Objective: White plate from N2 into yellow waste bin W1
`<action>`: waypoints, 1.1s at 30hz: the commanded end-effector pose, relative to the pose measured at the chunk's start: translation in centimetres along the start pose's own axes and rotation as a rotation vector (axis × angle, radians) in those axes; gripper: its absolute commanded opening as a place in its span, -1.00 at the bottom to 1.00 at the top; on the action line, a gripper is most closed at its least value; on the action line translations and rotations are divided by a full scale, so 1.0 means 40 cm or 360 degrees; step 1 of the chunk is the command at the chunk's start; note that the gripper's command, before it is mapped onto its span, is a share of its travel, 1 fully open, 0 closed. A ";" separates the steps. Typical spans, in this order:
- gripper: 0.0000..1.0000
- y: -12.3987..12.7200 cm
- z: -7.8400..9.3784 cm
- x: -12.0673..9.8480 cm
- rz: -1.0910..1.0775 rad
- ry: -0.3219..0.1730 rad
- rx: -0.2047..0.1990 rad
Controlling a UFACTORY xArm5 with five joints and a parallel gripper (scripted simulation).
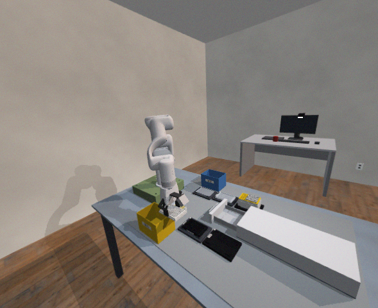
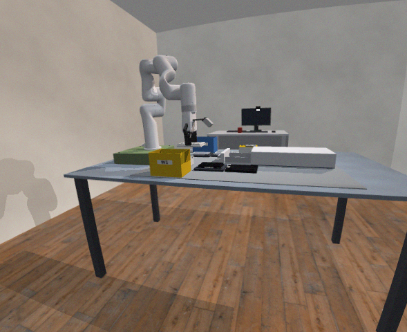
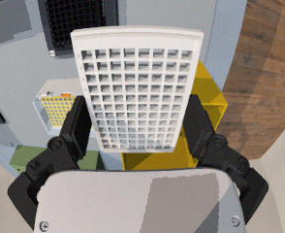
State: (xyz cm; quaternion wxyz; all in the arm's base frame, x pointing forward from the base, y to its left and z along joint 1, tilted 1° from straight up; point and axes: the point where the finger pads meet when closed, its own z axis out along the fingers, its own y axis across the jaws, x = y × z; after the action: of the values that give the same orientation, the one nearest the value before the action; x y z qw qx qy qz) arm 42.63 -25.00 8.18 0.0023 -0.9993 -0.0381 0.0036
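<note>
white plate (image 3: 138, 91) | gridded wells | clamped in claw (image 3: 141, 131)

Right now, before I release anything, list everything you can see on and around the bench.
White gridded well plate: one, held level in the gripper, partly above the yellow bin.
Yellow waste bin marked W1: one, bench's near corner.
Blue bin: one, behind.
Black nests: two, black, beside the yellow bin.
Long white cooler housing: one; its drawer stands out.
Yellow racks: two, one by the cooler, one in a clear box by the green slab.
Green base slab: one.
Grey desk with monitor: one, far wall.
Black gripper: one, shut on the plate.
</note>
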 end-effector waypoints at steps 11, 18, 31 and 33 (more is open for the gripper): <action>-1.00 0.029 -0.006 -0.071 0.0000 0.0008 -0.0005; -1.00 0.046 -0.007 -0.114 0.0000 0.0009 -0.0006; -1.00 0.072 -0.008 -0.183 0.0000 0.0011 -0.0007; -1.00 0.076 -0.008 -0.196 0.0000 0.0011 -0.0008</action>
State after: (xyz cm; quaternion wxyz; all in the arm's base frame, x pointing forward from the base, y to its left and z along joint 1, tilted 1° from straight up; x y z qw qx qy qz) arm 35.60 -28.26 8.37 0.0016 -0.9993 -0.0381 0.0018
